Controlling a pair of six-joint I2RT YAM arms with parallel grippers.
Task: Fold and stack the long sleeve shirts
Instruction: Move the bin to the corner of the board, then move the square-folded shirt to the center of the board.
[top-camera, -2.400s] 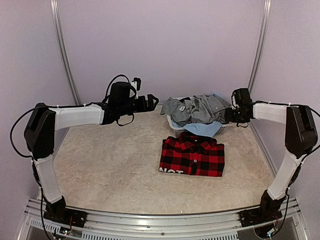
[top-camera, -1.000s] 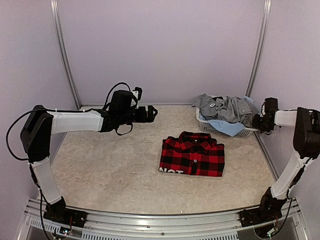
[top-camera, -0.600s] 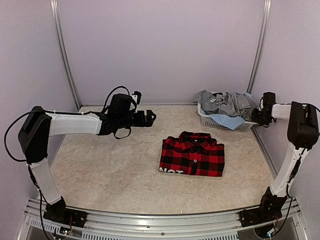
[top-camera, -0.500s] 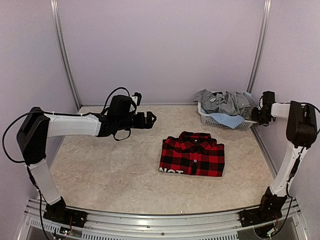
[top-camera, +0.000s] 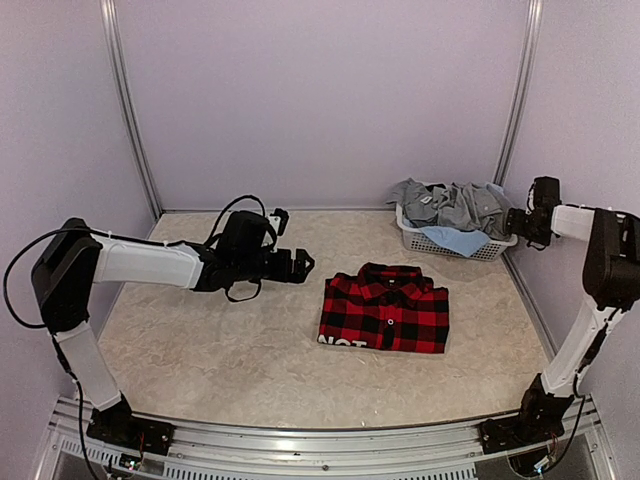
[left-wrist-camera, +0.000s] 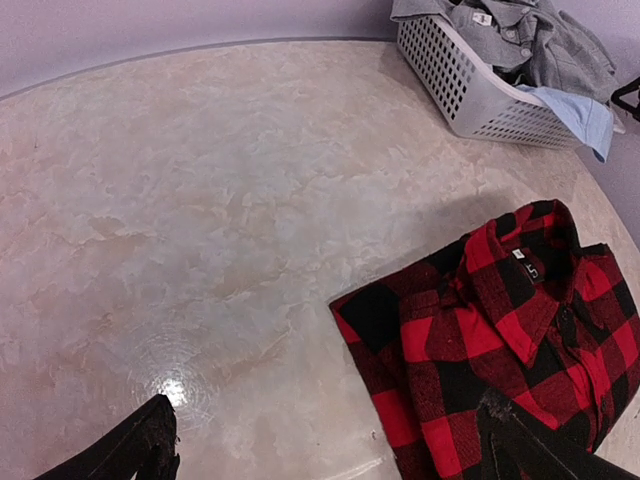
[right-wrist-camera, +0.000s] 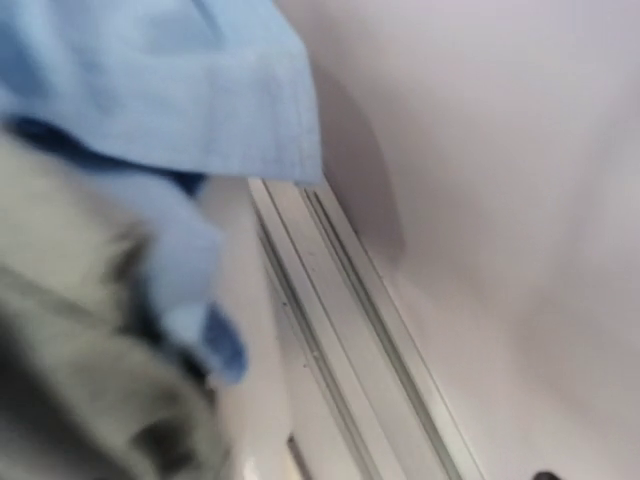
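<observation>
The red-and-black plaid shirt (top-camera: 385, 312) (left-wrist-camera: 500, 330) lies folded at the table's middle, collar toward the back, white lettering at its near edge. The grey shirt (top-camera: 450, 205) (left-wrist-camera: 540, 40) is heaped crumpled in a white basket (top-camera: 478, 252) (left-wrist-camera: 470, 90) at the back right. My left gripper (top-camera: 300, 265) (left-wrist-camera: 335, 455) hangs open just left of the plaid shirt, one fingertip (left-wrist-camera: 515, 445) over its back left corner. My right gripper (top-camera: 518, 222) is at the basket's right end; its fingers do not show in the blurred right wrist view, only grey and light blue cloth (right-wrist-camera: 70, 400), the wall and its metal rail.
A light blue garment (top-camera: 447, 238) (left-wrist-camera: 580, 110) (right-wrist-camera: 180, 80) hangs over the basket's front. The right wall and its metal rail (right-wrist-camera: 340, 300) run close to the right of the basket. Bare marbled tabletop (left-wrist-camera: 200, 200) lies left of the plaid shirt.
The basket has gone from behind the plaid shirt to the back right corner with the right gripper at its end. The left arm has come down and nearer the plaid shirt.
</observation>
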